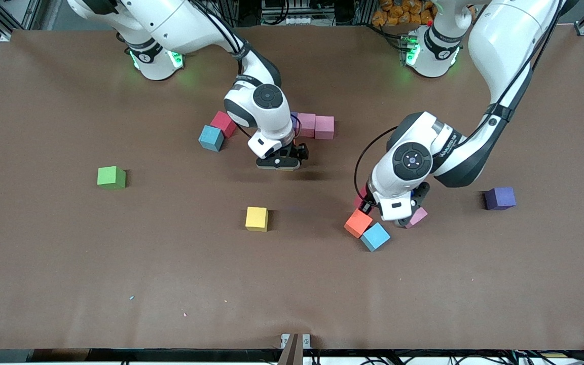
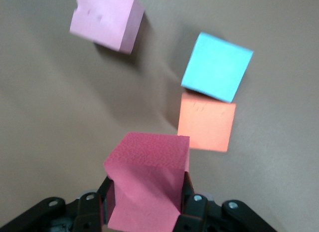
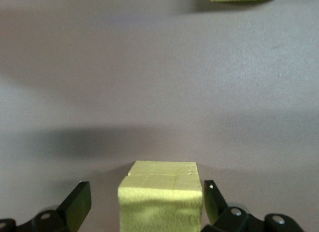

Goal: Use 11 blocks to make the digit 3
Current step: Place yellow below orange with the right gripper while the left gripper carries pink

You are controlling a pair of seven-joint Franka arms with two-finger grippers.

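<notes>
My left gripper (image 2: 147,192) is shut on a deep pink block (image 2: 147,184) and hangs well above an orange block (image 1: 358,223), a blue block (image 1: 375,236) and a pale pink block (image 1: 416,217). My right gripper (image 3: 145,192) is open, with a yellow block (image 3: 160,197) standing on the table between its fingers (image 3: 79,199), clear of both. In the front view that gripper (image 1: 279,163) is just in front of two pink blocks (image 1: 316,126) that sit side by side. Loose on the table lie another yellow block (image 1: 257,218), a red block (image 1: 223,123), a second blue block (image 1: 211,138) and a purple block (image 1: 500,198).
A green cube (image 1: 111,178) sits alone toward the right arm's end of the table. The brown table (image 1: 119,284) is bare along the edge nearest the front camera. Both arms' bases stand along the far edge.
</notes>
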